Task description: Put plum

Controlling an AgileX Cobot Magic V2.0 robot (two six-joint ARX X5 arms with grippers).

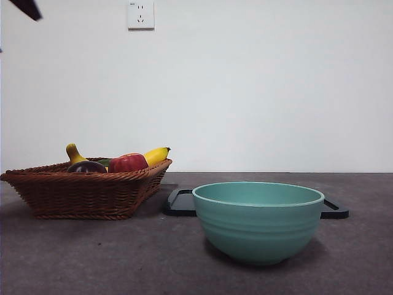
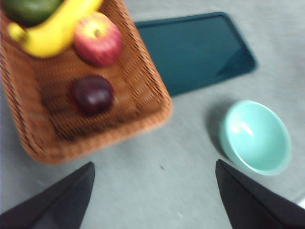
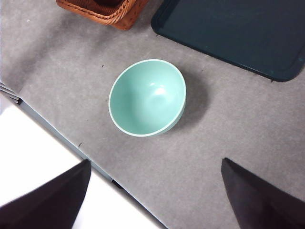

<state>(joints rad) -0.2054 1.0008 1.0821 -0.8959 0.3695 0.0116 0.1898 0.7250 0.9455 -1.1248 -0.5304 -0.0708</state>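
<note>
The dark purple plum (image 2: 92,94) lies in the brown wicker basket (image 2: 147,90), beside a red apple (image 2: 97,39); in the front view the plum (image 1: 86,166) peeks over the basket rim (image 1: 80,184) at the left. My left gripper (image 2: 152,200) is open and empty, high above the table at the left, well away from the teal bowl (image 2: 256,137). My right gripper (image 3: 155,195) is open and empty, high above the table to the right of the bowl (image 3: 147,97). In the front view only a black tip (image 1: 27,8) shows at the top left corner.
The basket also holds a banana (image 2: 52,29), a green fruit (image 2: 29,9) and the apple (image 1: 128,163). A dark flat tray (image 2: 195,50) lies behind the bowl (image 1: 258,221). The table's near edge (image 3: 62,138) shows in the right wrist view.
</note>
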